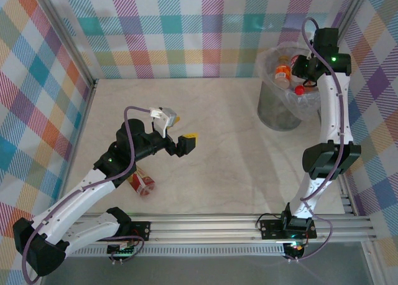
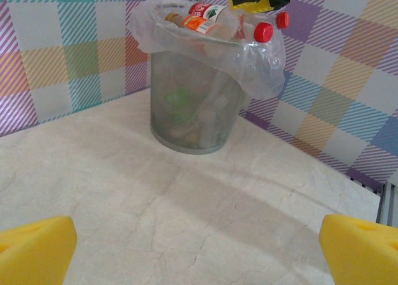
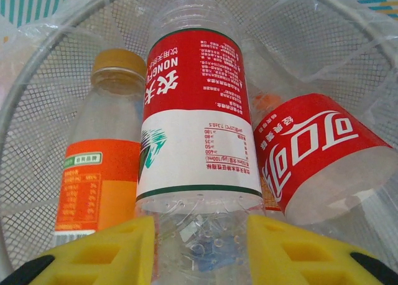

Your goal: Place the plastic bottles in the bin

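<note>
Bottle [image 3: 199,111] in bin, empty right gripper [image 3: 200,238] above it [image 1: 272,114], two o'clock; left gripper [image 1: 181,128] wide.

Lab-type robot test cell: pale marbled counter [image 1: 205,142] boxed by checked cloth walls [image 1: 186,30] on aluminium framing [image 1: 65,36]; left arm [image 1: 87,191] and right arm [image 1: 329,129] bolted to a metal rail [image 1: 211,226].

The right pincer [image 3: 199,251] held its yellow fingers [image 3: 106,254] just above a clear red-and-white-labelled bottle [image 3: 196,123]. Just left of that bottle was an orange-labelled bottle [image 3: 99,179] with a yellow cap [image 3: 118,61]. Just right of it lay a tilted red-labelled bottle [image 3: 311,154]. Behind that bottle curved the mesh wall of the bin [image 3: 56,55], lined with clear plastic.
</note>
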